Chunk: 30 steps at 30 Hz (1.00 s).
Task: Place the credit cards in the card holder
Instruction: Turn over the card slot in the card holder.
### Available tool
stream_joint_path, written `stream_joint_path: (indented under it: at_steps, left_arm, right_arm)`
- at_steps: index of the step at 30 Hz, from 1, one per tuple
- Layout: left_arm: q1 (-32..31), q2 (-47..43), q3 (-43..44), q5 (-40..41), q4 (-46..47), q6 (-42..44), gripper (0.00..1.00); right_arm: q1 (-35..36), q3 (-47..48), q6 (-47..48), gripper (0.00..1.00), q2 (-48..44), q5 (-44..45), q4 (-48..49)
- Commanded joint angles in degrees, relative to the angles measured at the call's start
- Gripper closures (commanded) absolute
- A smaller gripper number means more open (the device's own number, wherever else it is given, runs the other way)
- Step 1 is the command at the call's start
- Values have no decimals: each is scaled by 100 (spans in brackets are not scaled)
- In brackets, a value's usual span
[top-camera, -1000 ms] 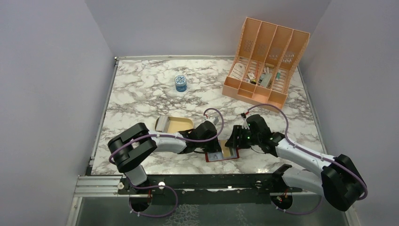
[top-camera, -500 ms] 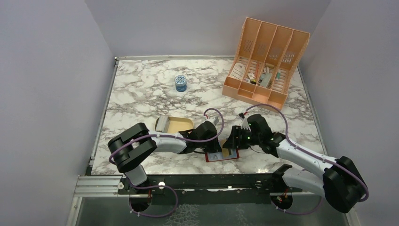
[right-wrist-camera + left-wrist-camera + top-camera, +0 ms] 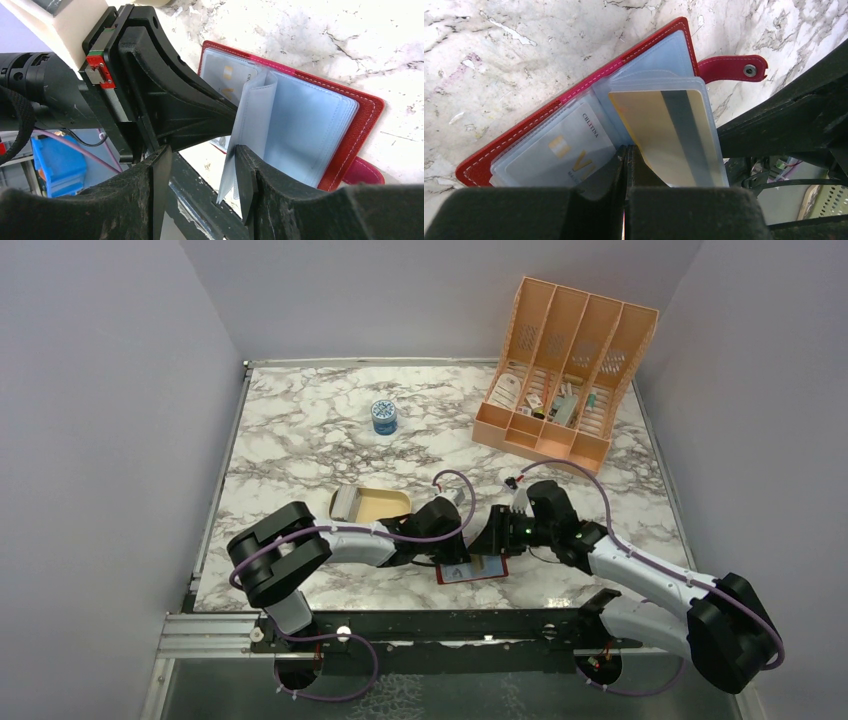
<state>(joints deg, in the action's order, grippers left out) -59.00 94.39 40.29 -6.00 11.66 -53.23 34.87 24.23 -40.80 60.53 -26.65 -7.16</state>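
Note:
The dark red card holder (image 3: 574,95) lies open on the marble near the front edge, its snap tab (image 3: 734,67) sticking out. A pale card with a gold chip (image 3: 559,150) sits in one pale blue pocket. A yellowish card with a grey stripe (image 3: 669,135) is in a raised pocket page. My left gripper (image 3: 626,150) is shut, its tips pressing down on the holder between these pages. My right gripper (image 3: 202,175) is open beside it, an upright pocket page (image 3: 250,120) leaning against one finger (image 3: 245,170). A greyish stack of credit cards (image 3: 347,503) rests in the tan tray (image 3: 385,504).
A peach slotted organizer (image 3: 565,370) with small items stands at the back right. A small blue round tin (image 3: 384,416) sits at the back centre. Both arms crowd together over the holder (image 3: 472,572) close to the table's front edge.
The right gripper has edged slightly left toward the holder. The left arm and the holder have stayed put.

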Motion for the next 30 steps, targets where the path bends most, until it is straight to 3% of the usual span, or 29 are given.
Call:
stream_joint_path:
  at_steps: [1,19,30]
  left_arm:
    - [-41,-343,27,176,-172,33,100]
    - [-13,-1059,-274,570,-478,-139,98]
    - [451,-1882,-747,710,-772,-192,92]
  right_arm:
    - [28,12,-74,50,25,-284,286]
    - [28,39,-210,50,192,-542,593]
    - [27,-60,-594,50,625,-984,1358]
